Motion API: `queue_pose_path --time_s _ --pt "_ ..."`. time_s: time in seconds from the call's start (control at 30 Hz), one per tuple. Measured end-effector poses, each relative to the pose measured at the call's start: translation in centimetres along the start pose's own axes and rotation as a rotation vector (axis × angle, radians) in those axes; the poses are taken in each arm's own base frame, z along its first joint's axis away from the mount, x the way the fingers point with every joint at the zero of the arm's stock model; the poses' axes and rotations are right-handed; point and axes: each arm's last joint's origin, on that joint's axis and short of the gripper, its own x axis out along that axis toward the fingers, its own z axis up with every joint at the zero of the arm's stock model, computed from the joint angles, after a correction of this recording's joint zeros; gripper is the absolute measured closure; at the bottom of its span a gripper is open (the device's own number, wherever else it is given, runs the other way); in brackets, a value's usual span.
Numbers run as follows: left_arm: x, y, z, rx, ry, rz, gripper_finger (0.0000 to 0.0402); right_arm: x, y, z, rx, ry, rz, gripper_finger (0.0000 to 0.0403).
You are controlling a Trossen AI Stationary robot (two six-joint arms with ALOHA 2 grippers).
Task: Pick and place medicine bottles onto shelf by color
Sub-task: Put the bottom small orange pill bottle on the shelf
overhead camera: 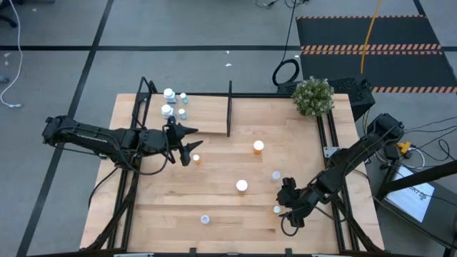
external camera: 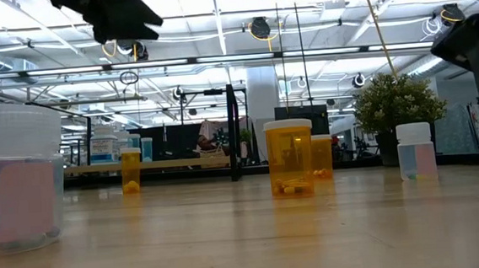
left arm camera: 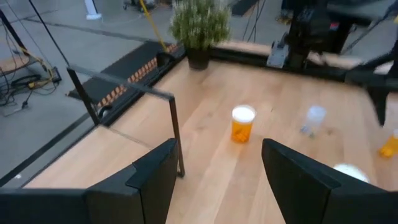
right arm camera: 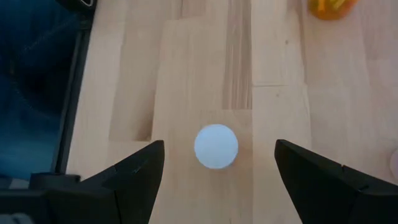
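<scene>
Several medicine bottles stand upright on the wooden tabletop: orange ones (overhead camera: 258, 148), (overhead camera: 242, 186), (overhead camera: 196, 158) and pale blue ones (overhead camera: 276, 175), (overhead camera: 206, 220). White and pale blue bottles (overhead camera: 168, 102) stand on the shelf (overhead camera: 207, 118) at its far left end. My right gripper (overhead camera: 284, 205) hangs open at the near right, above an orange bottle (right arm camera: 216, 146). Its fingers stand on either side of the bottle's cap without touching it. My left gripper (overhead camera: 189, 143) is open and empty, in front of the shelf beside the leftmost orange bottle.
A black upright divider (overhead camera: 229, 107) stands at the shelf's right end. A potted plant (overhead camera: 313, 96) stands at the table's far right corner. Black frame rails (overhead camera: 330, 143) run along the table's sides. Bare wood lies between the scattered bottles in the middle of the table.
</scene>
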Motion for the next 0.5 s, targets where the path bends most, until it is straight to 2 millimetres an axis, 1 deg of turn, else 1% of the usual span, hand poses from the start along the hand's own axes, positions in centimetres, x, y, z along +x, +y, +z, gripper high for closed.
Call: queue_pose_path --time_s 0.2,0.3,0.5 --pt "0.8 -0.2 -0.2 0.022 0.005 0.006 0.0167 0.5 0.3 0.3 -0.034 -0.026 0.017 0.0106" --pt "1.3 -0.5 0.0 0.021 -0.020 0.004 0.0167 1.0 0.2 0.2 -0.048 -0.019 0.011 0.0108" --pt "1.9 -0.6 0.0 0.029 -0.017 -0.037 0.0167 2.4 -0.1 0.1 -0.050 0.035 0.019 0.0136"
